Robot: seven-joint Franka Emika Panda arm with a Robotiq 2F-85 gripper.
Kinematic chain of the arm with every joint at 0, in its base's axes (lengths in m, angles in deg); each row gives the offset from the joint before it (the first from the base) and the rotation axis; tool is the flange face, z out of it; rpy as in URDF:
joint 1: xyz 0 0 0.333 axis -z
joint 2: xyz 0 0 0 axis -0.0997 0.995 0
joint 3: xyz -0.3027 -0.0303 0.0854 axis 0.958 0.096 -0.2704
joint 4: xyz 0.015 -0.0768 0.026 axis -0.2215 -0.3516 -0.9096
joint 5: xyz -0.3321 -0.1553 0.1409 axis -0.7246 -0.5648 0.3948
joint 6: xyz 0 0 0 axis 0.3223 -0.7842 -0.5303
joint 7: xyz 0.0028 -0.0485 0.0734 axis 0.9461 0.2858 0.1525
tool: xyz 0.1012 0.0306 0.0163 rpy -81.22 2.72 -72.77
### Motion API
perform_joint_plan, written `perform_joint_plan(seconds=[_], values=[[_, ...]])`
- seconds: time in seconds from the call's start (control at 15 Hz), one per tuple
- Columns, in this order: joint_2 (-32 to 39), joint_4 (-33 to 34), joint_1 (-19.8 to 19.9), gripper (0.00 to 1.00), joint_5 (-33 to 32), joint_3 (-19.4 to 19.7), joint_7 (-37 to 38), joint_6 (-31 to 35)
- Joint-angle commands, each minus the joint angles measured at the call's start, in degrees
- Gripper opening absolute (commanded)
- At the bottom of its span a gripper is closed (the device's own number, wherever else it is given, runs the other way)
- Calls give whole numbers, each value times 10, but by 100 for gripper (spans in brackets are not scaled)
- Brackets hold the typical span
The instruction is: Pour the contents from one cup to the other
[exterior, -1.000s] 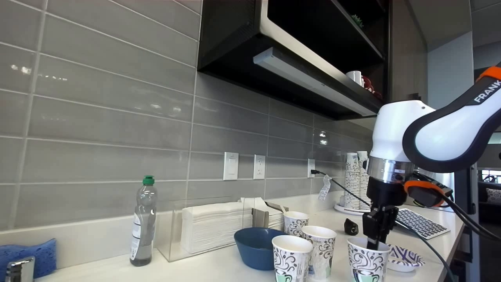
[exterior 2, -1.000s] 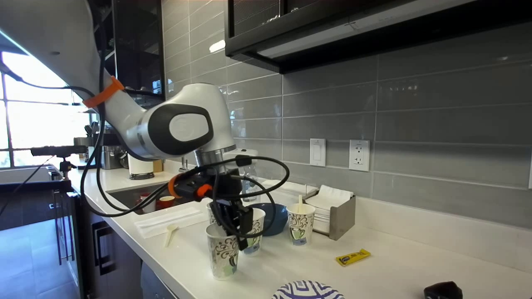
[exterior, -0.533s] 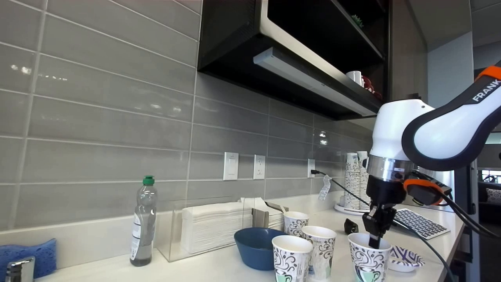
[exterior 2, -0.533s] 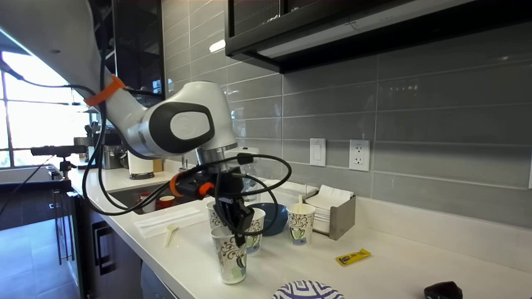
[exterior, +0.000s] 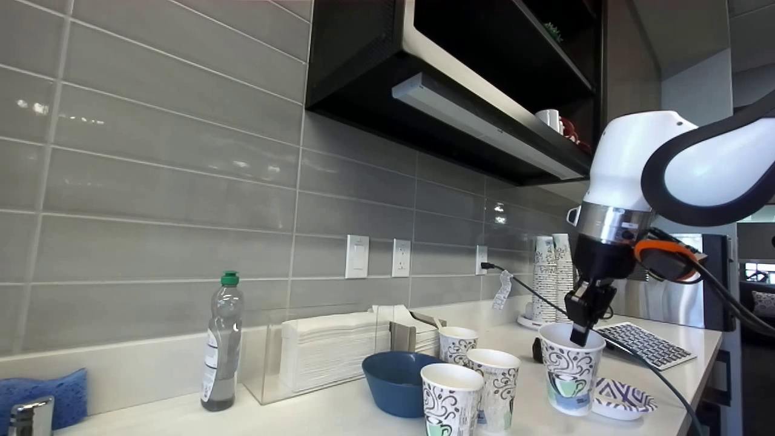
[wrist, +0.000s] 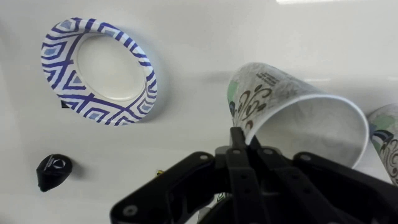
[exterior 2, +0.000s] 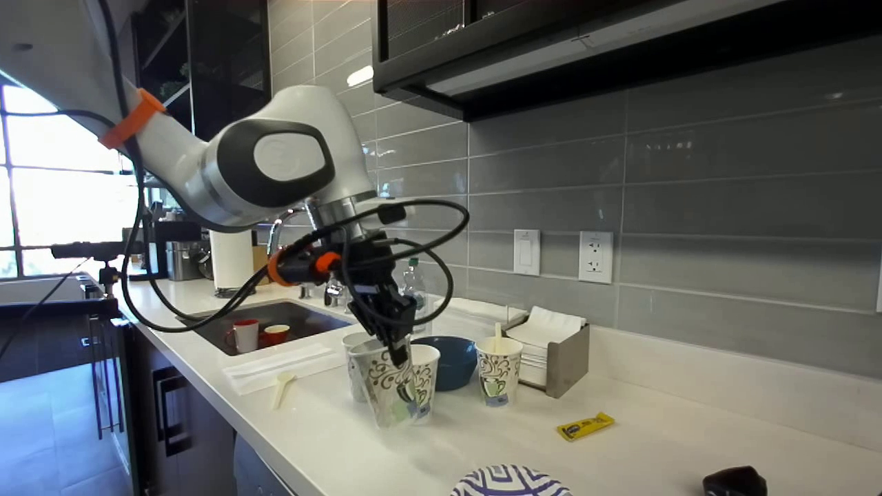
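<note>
Below grey tiles (exterior: 175, 188), a white counter (exterior 2: 661, 448).

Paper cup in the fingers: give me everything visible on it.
The paper cup is white, disposable-looking, wide-mouthed, with a rolled rim and narrower base. Dark scrollwork runs over its side, above a printed green cup motif with blue below. It is tilted and looks clear of the counter. The fingers pinch its wall at the rim, one inside, one outside. What shows of the inside is plain and pale; any contents can't be made out. Whether it touches anything else, I can't tell.
</note>
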Motion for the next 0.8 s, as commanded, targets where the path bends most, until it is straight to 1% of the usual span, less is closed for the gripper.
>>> perform_joint_plan(seconds=[0.0,0.13,0.2,0.4,0.67,0.73], values=[[-79,9,17,1,-42,-44,19,-66],[-96,33,10,1,-61,-62,10,-86],[-71,18,4,4,-39,-40,7,-62],[-94,31,1,4,-48,-56,9,-80],[-94,31,1,4,-49,-56,9,-80],[-94,31,1,1,-49,-56,9,-80]])
